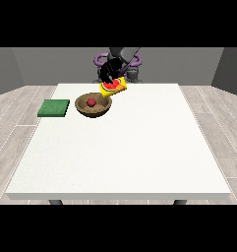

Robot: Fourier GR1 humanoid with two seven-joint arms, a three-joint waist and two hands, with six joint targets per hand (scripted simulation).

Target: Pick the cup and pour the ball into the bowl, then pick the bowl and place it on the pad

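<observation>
A yellow cup (114, 87) with a red picture on its outside is tipped over, its mouth facing down towards the brown bowl (93, 110) just left of it. The hand near the view's middle (110, 72), on an arm coming down from the upper right, is curled round the cup from behind and holds it above the table. A red ball (91, 102) lies inside the bowl. The green pad (54, 108) lies flat to the left of the bowl, apart from it. No other hand shows.
The white table (125, 152) stretches wide towards the camera and to the right. The robot's body (118, 61) stands behind the far edge. Grey floor surrounds the table.
</observation>
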